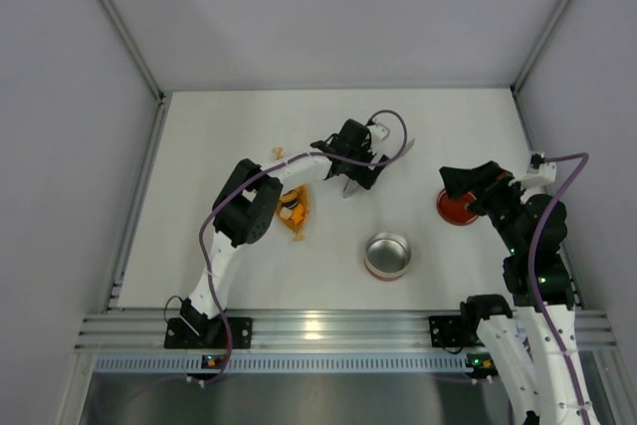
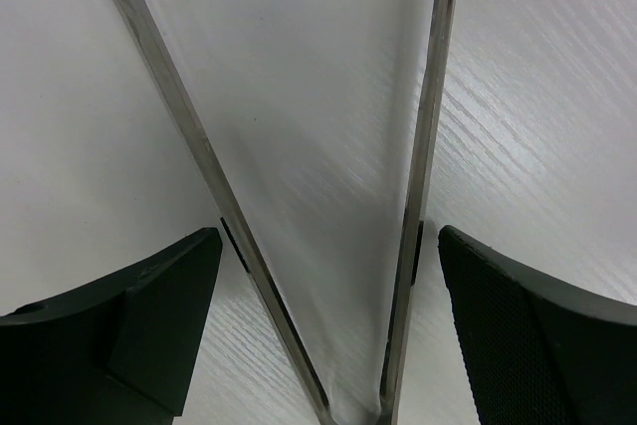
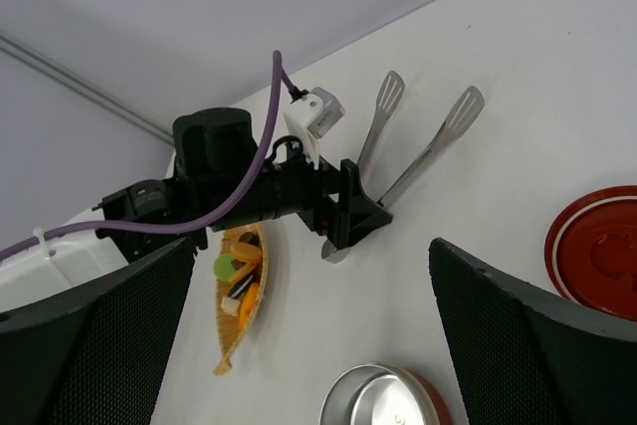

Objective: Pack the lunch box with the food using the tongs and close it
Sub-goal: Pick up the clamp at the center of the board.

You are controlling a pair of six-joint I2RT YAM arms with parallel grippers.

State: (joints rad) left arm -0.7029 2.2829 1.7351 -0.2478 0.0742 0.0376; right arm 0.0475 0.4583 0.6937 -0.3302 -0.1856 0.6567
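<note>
The tongs (image 1: 383,161) lie flat on the table at the back centre, their V joint nearest me. My left gripper (image 1: 358,171) is down over the joint end, open. In the left wrist view each black finger (image 2: 139,316) stands just outside a silver arm of the tongs (image 2: 423,146), with a narrow gap on both sides. The lunch box (image 1: 387,254) sits open and empty in front. Its red lid (image 1: 453,210) lies to the right, partly under my open right gripper (image 1: 456,186). The food (image 3: 237,271) lies in a boat-shaped dish (image 1: 295,214).
The small orange piece (image 1: 279,153) behind the left arm is the far end of the food dish. The left arm's purple cable (image 3: 261,161) loops over its wrist. Grey walls close in the table on the left, right and back.
</note>
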